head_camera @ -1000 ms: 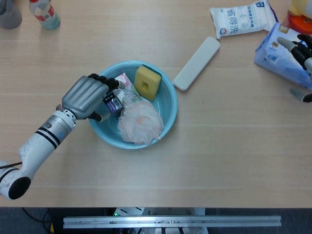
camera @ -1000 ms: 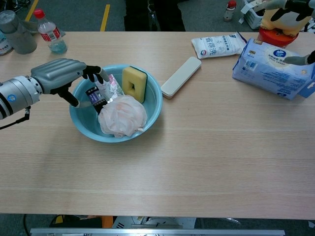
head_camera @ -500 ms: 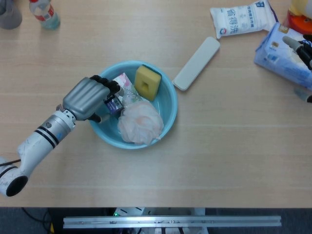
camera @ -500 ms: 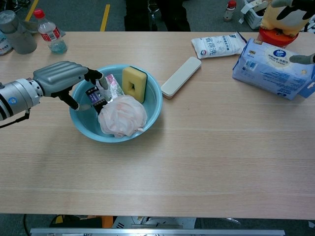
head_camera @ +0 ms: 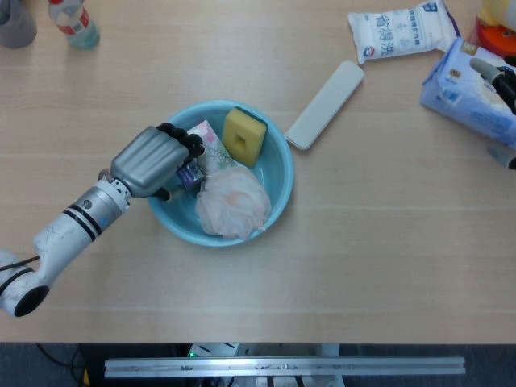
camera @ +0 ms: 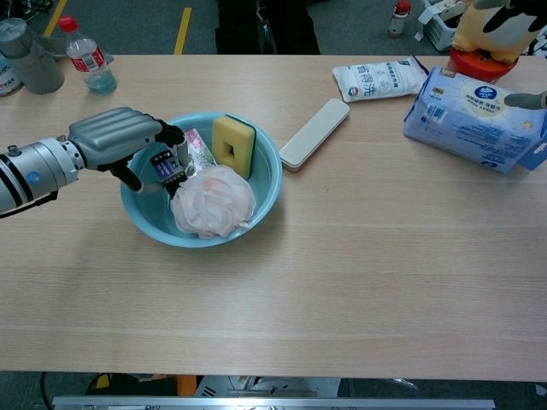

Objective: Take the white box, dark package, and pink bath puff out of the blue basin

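- Two hands in view; left hand's fingers point(camera: 171, 135) curl over the basin's left rim onto the dark package point(camera: 166, 167), gripping it between thumb and fingertips.
- Left hand point(head_camera: 151, 160) sits just above the blue basin point(head_camera: 278, 181); dark package is inside it, left side.
- Pink bath puff point(head_camera: 233, 201) lies in the basin front, touching the package; yellow sponge point(head_camera: 244, 134) at the back.
- White box point(head_camera: 325, 104) lies on the table, just right of the basin.
- Right hand point(head_camera: 500, 81) at far right edge on a blue tissue pack point(camera: 470, 120); can't tell its finger state.

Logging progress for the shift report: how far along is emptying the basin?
Only the white box is out. The left hand reaches into the blue basin, fingers at the dark package. The pink bath puff and yellow sponge still lie inside.
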{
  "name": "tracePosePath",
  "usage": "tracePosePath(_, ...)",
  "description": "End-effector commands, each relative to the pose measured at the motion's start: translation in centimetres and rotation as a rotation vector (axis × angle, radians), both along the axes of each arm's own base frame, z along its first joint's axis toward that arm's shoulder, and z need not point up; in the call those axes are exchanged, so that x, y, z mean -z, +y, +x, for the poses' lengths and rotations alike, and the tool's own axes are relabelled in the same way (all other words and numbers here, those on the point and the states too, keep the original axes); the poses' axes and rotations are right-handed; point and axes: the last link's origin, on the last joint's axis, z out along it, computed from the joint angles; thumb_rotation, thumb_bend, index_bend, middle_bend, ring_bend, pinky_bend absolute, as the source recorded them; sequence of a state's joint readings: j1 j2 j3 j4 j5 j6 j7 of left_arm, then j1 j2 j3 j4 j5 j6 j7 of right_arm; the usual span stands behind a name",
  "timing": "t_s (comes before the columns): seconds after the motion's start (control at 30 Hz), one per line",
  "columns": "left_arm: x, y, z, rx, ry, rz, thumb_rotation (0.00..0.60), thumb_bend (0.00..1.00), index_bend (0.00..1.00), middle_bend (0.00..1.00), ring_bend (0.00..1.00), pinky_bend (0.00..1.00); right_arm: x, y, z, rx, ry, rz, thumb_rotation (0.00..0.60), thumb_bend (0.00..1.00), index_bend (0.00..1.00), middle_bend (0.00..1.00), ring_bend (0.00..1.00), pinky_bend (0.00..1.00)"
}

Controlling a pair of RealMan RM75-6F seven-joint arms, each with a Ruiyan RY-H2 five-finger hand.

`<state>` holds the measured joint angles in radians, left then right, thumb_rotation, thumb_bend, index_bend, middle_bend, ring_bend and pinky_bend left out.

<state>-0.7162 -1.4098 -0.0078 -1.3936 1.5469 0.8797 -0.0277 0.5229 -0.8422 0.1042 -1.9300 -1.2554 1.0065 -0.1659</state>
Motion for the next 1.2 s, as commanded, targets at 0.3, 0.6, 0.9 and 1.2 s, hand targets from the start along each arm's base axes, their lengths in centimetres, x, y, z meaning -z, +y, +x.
tracePosePath(0.3,0.0,0.4,0.1,-0.009,-0.027,0.022,0.6,0.25,0.58,0.38,0.3,0.28,-0.2,0.0,0.2,-0.001,-0.021,-0.008,0.6,0.21,0.0,0.21,0.07,0.21)
tracePosePath(0.6,-2.8,0.5,1.0,-0.071,-0.136,0.032,0.6,0.25,0.61,0.4,0.3,0.28,-0.4,0.1,0.0,0.0,-0.038,-0.007,0.6,0.21,0.0,0.21,0.07,0.21)
tracePosePath(0.9,-8.7,1.3,1.7,-0.129,-0.222,0.098,0.6,0.26,0.6,0.4,0.3,0.28,-0.3,0.0,-0.2,-0.006,-0.053,0.0,0.6,0.21,0.0,0.21,0.07,0.21)
tracePosePath(1.2,-12.9,2.9,-1.3,-0.226,-0.167,0.222,0.6,0.26,0.6,0.4,0.31,0.28,0.1,-0.1,-0.4,-0.01,-0.063,0.014,0.6,0.21,0.0,0.21,0.07,0.21)
